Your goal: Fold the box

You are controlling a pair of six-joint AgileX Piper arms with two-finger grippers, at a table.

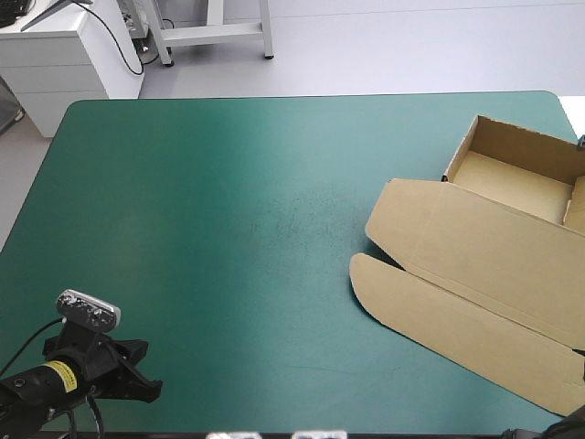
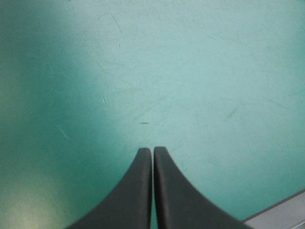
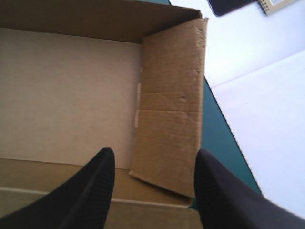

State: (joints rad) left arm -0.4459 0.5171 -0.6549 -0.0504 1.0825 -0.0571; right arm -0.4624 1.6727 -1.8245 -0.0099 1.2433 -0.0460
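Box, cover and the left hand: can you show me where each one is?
box (image 1: 475,265), high view, on its flat lid.
teal-green cover (image 1: 228,201), high view, on a bare middle part.
left hand (image 2: 152,151), left wrist view, where its shut fingertips meet.

The box (image 1: 475,256) runs off the high view's right edge, tray and lid both cut short. Ahead of the right pincer (image 3: 155,152), only two tray corners show.
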